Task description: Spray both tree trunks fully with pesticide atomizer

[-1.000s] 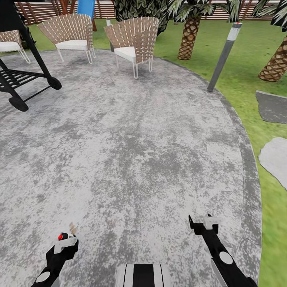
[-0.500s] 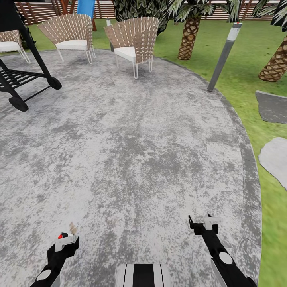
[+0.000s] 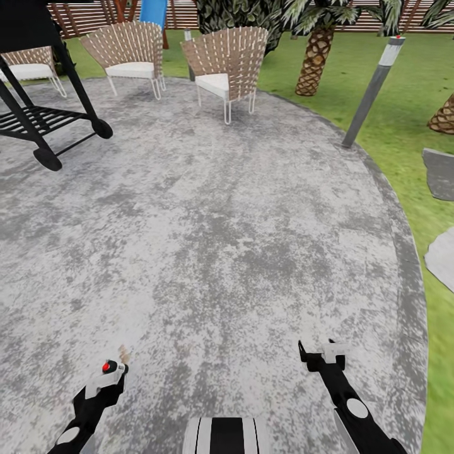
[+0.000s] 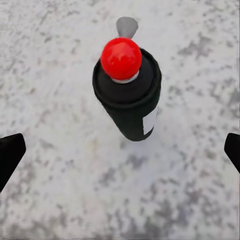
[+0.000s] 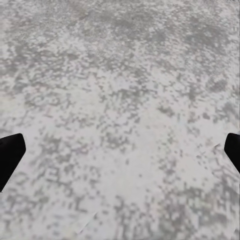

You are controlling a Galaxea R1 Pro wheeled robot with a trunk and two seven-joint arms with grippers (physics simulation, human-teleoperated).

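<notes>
The pesticide atomizer (image 4: 128,97) is a black bottle with a round red knob, standing upright on the grey paving (image 3: 208,239). My left gripper (image 4: 120,150) hangs over it, open wide, one fingertip (image 4: 10,156) far out on each side and clear of the bottle. In the head view the red knob of the atomizer (image 3: 106,366) peeks out just beyond my left gripper (image 3: 104,381) at the lower left. My right gripper (image 3: 323,354) is open over bare paving at the lower right, as the right wrist view (image 5: 120,150) confirms. The trees and their trunks are in view at the upper right of the head view.
A black wheeled grill frame (image 3: 38,120) stands at the far left. Three wicker chairs (image 3: 228,60) sit at the back of the paving. A grey bollard (image 3: 372,94), scaly palm trunks (image 3: 315,60), lawn (image 3: 391,126), stepping stones (image 3: 441,252) and the slat fence (image 3: 183,9) lie beyond.
The whole head view has shifted right, so the camera has turned left. The red knob now shows slightly higher and further right by my left gripper. The right gripper is unchanged.
</notes>
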